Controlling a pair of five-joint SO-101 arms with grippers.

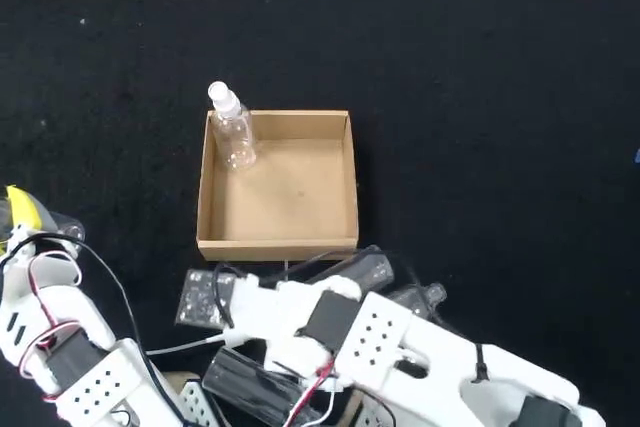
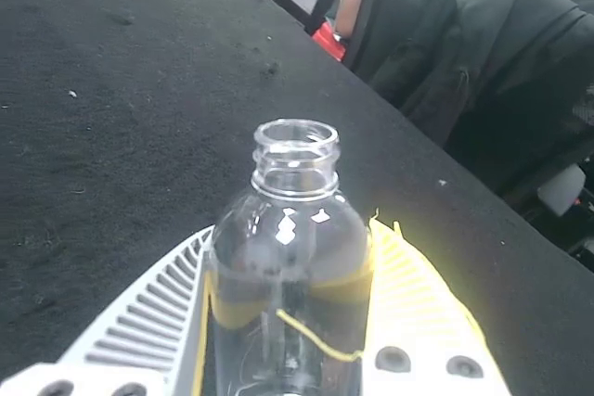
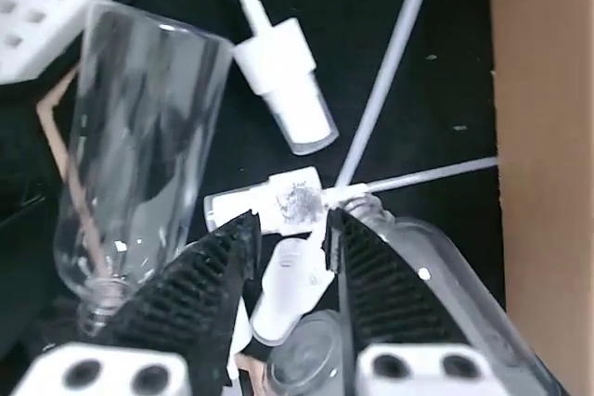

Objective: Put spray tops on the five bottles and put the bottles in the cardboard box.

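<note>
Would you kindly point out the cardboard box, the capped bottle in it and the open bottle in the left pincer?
cardboard box point(image 1: 352, 177), high view, right wall.
capped bottle point(image 1: 237, 139), high view, clear body.
open bottle point(image 2: 295, 162), left wrist view, neck.

1 bottle point(image 1: 236, 137) in box point(image 1: 280, 245), back-L corner

A clear bottle point(image 2: 288, 266) stands upright between the jaws, clamped at its body. The white ribbed jaw presses 1 side and the yellow-taped jaw the other. Its threaded mouth sits just above the jaw tips. Beyond the jaws stretches the black desk point(image 2: 111, 118), and past its far edge hangs dark fabric point(image 2: 464, 34).
</note>
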